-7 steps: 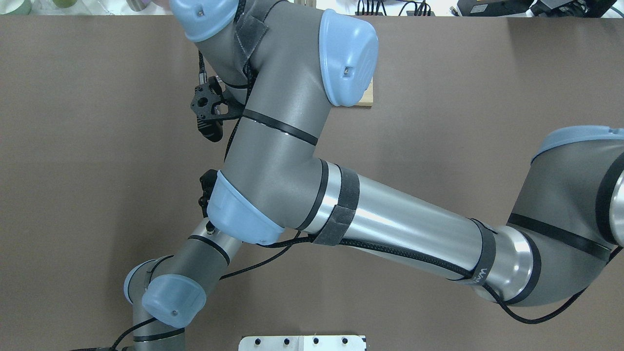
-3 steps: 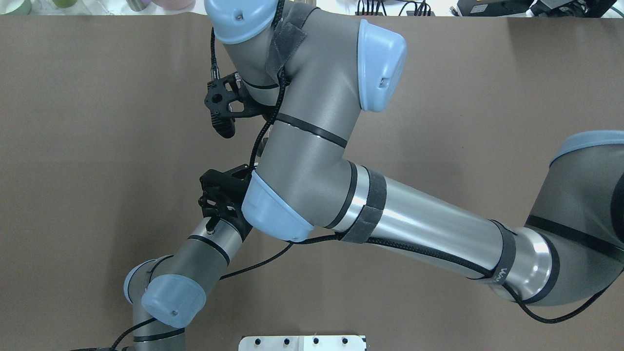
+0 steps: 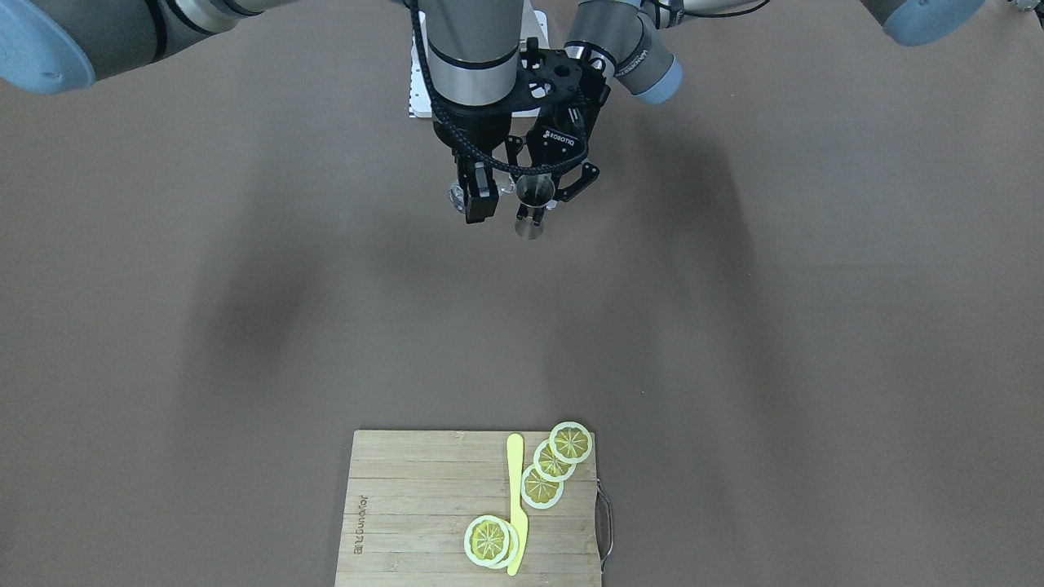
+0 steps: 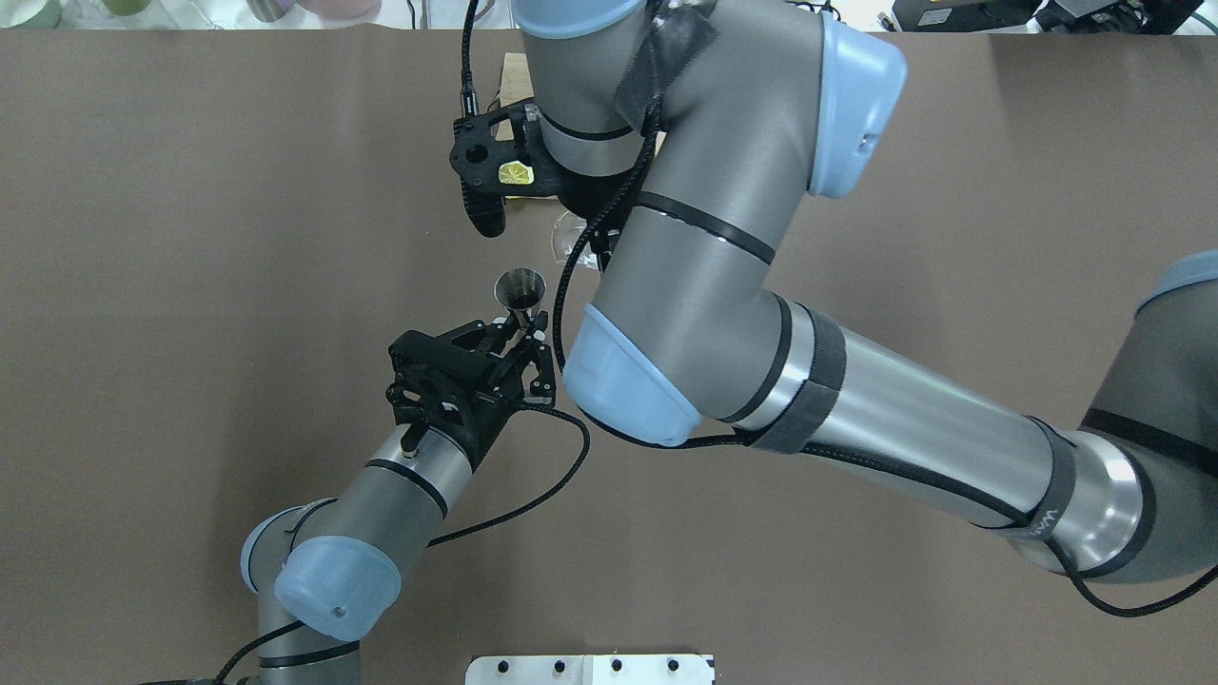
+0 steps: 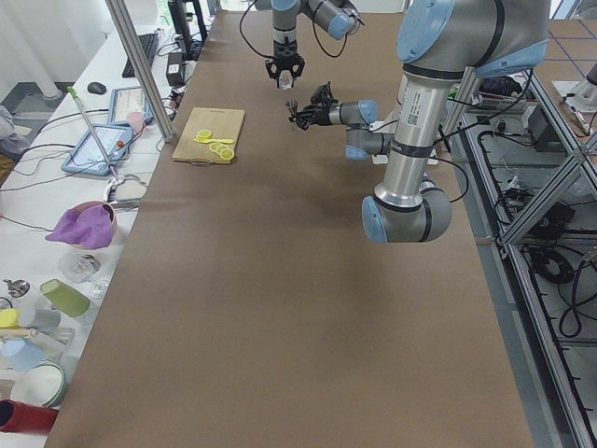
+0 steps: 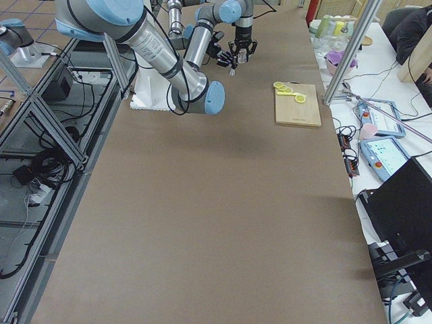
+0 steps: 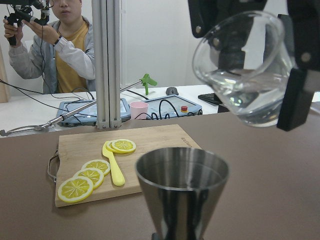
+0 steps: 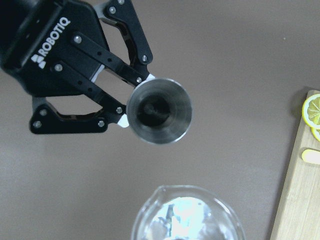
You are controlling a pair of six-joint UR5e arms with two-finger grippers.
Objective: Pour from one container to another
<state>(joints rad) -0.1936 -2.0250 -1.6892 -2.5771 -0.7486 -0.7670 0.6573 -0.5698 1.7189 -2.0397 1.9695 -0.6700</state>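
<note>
My left gripper (image 4: 526, 335) is shut on the stem of a steel jigger (image 4: 520, 285), held upright with its mouth open upward (image 8: 159, 111). The right gripper (image 3: 477, 191) is shut on a clear glass cup (image 7: 235, 95) with water in it. In the left wrist view the cup hangs higher than the jigger (image 7: 182, 190) and to its right, slightly tilted, not touching it. From overhead the cup (image 4: 568, 233) shows only partly under the right arm. In the right wrist view, the left gripper's fingertips (image 8: 150, 78) pinch the jigger beside the cup's rim (image 8: 187, 215).
A wooden cutting board (image 3: 424, 505) with lemon slices (image 3: 541, 487) and a yellow knife (image 3: 515, 497) lies at the table's far side. A person (image 7: 60, 45) sits behind the table's far edge, beside an aluminium post (image 7: 107, 65). The right arm's wrist (image 4: 628, 381) hangs close to the left gripper.
The right arm has swung rightward in the overhead view, uncovering the left gripper, the jigger and part of the glass cup. The left arm has stayed where it was.
</note>
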